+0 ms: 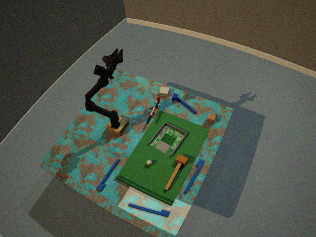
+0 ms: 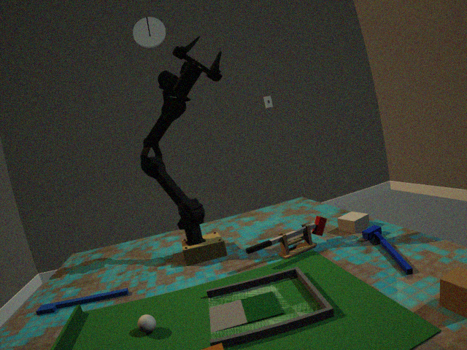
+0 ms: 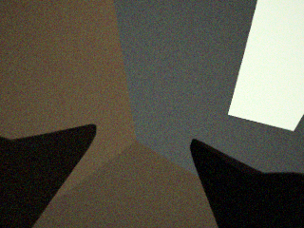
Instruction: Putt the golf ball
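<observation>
My gripper (image 1: 119, 51) (image 2: 209, 44) (image 3: 144, 136) is open and empty, raised high above the table and pointing upward. The red putter, with a red head (image 1: 158, 98) (image 2: 319, 225) and a dark grip, rests on a small wooden stand (image 1: 155, 112) (image 2: 298, 249) beside the green mat. The white golf ball (image 1: 148, 162) (image 2: 147, 323) lies on the green mat (image 1: 132, 168) (image 2: 113, 320), in front of the ramp. The grey ramp (image 1: 162, 146) (image 2: 227, 315) leads to the raised green (image 1: 168, 138) (image 2: 263, 304), which has a dark border on three sides. The wrist view shows no putter or ball.
An orange mallet (image 1: 173, 176) lies on the mat, right of the ball. Blue clubs lie around it, one left (image 1: 109, 173) (image 2: 86, 299), one right (image 1: 194, 176), one in front (image 1: 147, 209) and one behind (image 1: 187, 105) (image 2: 392, 251). A cream block (image 1: 164, 91) (image 2: 353, 222) and an orange block (image 1: 211, 118) (image 2: 453, 294) stand behind.
</observation>
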